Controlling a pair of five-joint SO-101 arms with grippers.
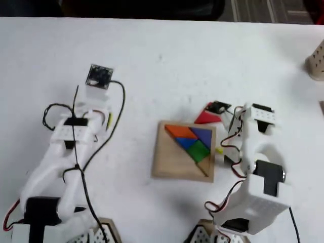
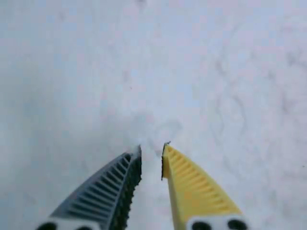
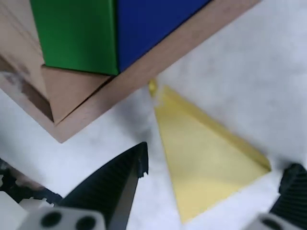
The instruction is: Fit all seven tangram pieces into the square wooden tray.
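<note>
At the right gripper (image 3: 216,165): spread wide, one black tip to each side of the yellow triangle (image 3: 201,139), nothing clamped. Cannot tell whether either tip touches it.

Lying flat on the white table (image 1: 152,50), with one corner right against the outer rim of the square wooden tray (image 3: 148,64), on the side nearest the right arm. Matte yellow, thin, sharp at the corners. Probably awkward to pinch while flat on the cloth.

Judged somewhat short of halfway. Already seated in the tray: an orange piece (image 1: 179,130), blue (image 3: 148,24) and green (image 3: 74,33), packed edge to edge in the half toward the far corner on the right arm's side. Beside the green, a wood-coloured wedge, either a piece or bare floor; cannot tell which. Across the other half of the tray, plain wood.

Left to place, as far as can be seen: the yellow triangle, plus a red piece (image 1: 206,117) resting on the table just beyond the tray's far edge, close to the right arm. No telling where the remaining pieces are.

Farther out, at the left gripper (image 2: 151,153): well apart from the tray, grey and yellow fingers all but closed. Between the tips, a mere slit of table; holding nothing.
</note>
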